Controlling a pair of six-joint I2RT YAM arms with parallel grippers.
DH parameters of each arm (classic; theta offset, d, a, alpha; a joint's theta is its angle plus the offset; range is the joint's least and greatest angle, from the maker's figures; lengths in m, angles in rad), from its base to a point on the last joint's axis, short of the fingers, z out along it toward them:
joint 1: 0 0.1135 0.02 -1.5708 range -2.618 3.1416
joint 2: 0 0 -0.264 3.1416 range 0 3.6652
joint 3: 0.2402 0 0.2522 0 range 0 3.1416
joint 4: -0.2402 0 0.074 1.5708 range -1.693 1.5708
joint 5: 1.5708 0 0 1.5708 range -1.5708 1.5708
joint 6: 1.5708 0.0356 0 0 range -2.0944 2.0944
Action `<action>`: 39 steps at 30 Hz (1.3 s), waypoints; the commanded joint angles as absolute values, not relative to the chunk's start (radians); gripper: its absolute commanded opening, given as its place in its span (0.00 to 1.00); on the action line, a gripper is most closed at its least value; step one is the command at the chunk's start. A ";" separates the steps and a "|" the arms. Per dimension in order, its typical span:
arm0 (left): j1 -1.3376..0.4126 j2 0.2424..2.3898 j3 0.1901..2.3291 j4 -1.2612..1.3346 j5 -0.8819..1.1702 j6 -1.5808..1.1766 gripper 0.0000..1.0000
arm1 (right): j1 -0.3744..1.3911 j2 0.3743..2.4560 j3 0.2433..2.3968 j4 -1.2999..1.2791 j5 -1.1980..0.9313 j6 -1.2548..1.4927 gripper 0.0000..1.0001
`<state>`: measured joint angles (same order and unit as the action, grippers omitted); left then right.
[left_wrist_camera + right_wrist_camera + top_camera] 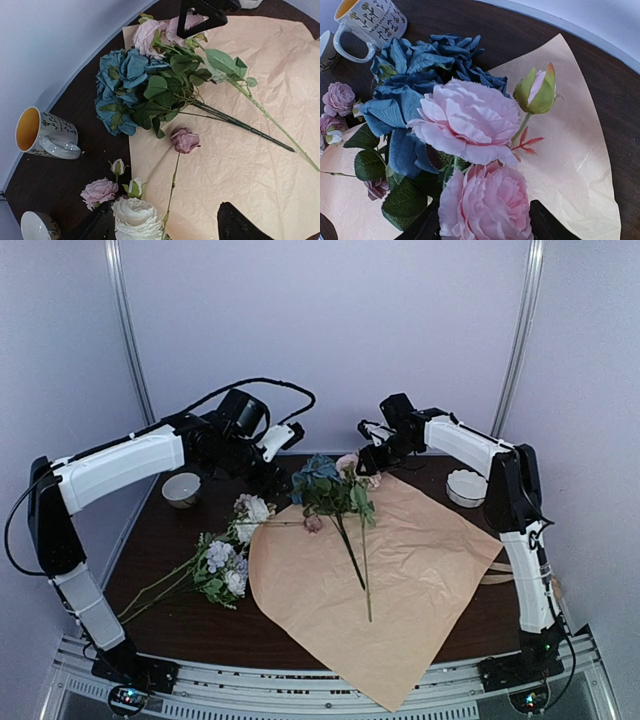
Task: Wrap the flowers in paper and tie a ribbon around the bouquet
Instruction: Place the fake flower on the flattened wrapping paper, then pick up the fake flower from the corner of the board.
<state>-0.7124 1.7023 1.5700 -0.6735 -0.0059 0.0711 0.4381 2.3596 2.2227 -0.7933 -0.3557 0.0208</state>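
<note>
The large crinkled tan paper sheet [420, 570] lies tan face up on the dark brown surface [200, 625]. Its near corner overhangs the near edge.

There are two flower bunches. The blue-and-pink bunch [325, 488] lies on the paper's far part. The white-and-lavender bunch [228, 562] lies just left of the paper, stems toward the left edge. Bare surface shows at near left and far right.

The left gripper [165, 222] hangs spread wide above a white bloom. The right gripper [482, 227] has its fingers apart, with pink blooms between them.

Two white bowls stand at far right [466, 487] and far left [181, 488], and one patterned mug [45, 135] stands at far left.

High rear overview; wrist close-ups sharing flowers [318, 476]
</note>
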 commanded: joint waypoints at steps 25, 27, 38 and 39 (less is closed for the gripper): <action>-0.753 2.130 1.869 -0.885 -0.387 0.594 0.71 | 0.443 1.554 1.406 -0.592 -0.208 0.006 0.95; -0.755 2.138 1.873 -0.873 -0.371 0.597 0.70 | 0.443 1.564 1.424 -0.617 -0.215 0.013 0.95; -0.755 2.165 1.866 -0.899 -0.164 0.599 0.68 | 0.443 1.559 1.405 -0.652 -0.178 0.023 0.95; -0.755 2.162 1.867 -0.900 -0.145 0.595 0.68 | 0.443 1.560 1.405 -0.656 -0.175 0.023 0.95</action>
